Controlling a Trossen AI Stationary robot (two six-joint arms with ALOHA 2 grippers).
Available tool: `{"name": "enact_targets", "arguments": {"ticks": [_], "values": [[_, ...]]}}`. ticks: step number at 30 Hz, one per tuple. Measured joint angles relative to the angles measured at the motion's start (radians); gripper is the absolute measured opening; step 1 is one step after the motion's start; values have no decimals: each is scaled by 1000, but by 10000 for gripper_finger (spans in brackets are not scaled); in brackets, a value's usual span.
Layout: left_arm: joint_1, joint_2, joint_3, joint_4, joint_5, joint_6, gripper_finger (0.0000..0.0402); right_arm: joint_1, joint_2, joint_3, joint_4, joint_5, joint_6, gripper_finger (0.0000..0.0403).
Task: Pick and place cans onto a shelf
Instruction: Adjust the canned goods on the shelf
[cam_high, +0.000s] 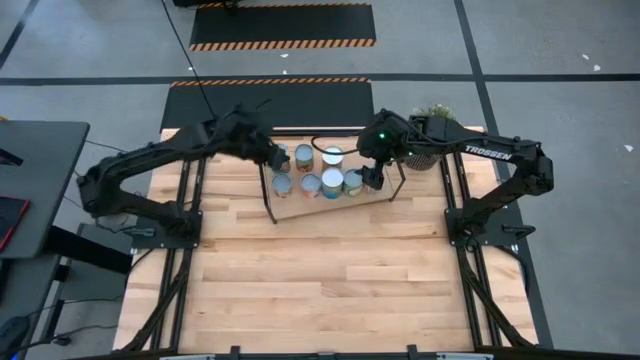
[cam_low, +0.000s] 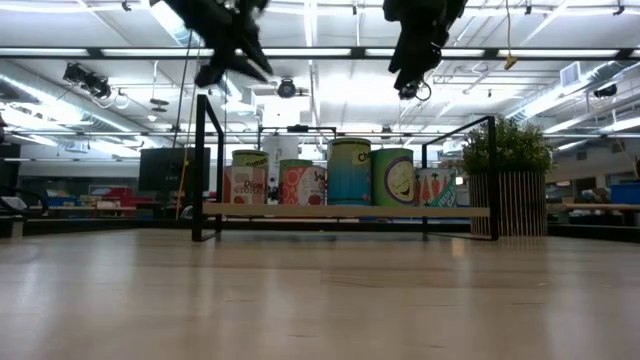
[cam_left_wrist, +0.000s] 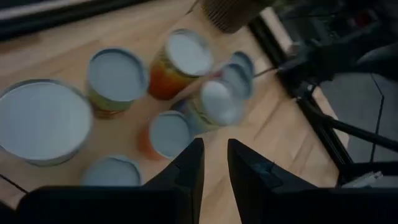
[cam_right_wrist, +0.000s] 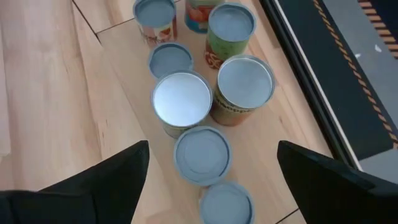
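Several cans (cam_high: 332, 183) stand upright on their bases in a cluster on the light-wood shelf (cam_high: 340, 206) at the table's far middle. They have silvery or blue-grey tops and orange, green and blue labels (cam_low: 348, 172). My left gripper (cam_high: 275, 155) hovers above the shelf's left end, empty, its fingers (cam_left_wrist: 193, 162) a narrow gap apart over the cans (cam_left_wrist: 180, 59). My right gripper (cam_high: 375, 176) hovers above the shelf's right part, wide open and empty, over the cans (cam_right_wrist: 182, 99). In the low view both grippers (cam_low: 230, 50) (cam_low: 415, 60) hang well clear of the can tops.
A potted green plant (cam_high: 432, 135) in a slatted pot (cam_low: 508, 200) stands just right of the shelf, under my right arm. Black rod frames (cam_low: 205, 165) rise at both shelf ends. Bare wooden tabletop (cam_high: 330, 290) stretches from the shelf to the near edge.
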Motion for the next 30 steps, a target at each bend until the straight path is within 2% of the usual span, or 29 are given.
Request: {"name": "enact_targets", "arguments": {"ticks": [5, 9, 13, 23, 26, 30], "values": [[121, 137, 34, -26, 127, 12, 78, 6, 0, 1, -4, 0, 25, 355], [164, 240, 181, -111, 154, 110, 78, 14, 1, 1, -4, 0, 25, 350], [194, 376, 376, -300, 82, 230, 78, 14, 1, 1, -4, 1, 25, 349], [298, 757, 808, -716, 11, 472, 78, 13, 1, 1, -2, 2, 25, 349], [309, 826, 876, -793, 5, 530, 78, 13, 1, 1, -2, 2, 25, 349], [314, 876, 889, -823, -34, 599, 78, 13, 2, 1, -1, 3, 25, 349]]}}
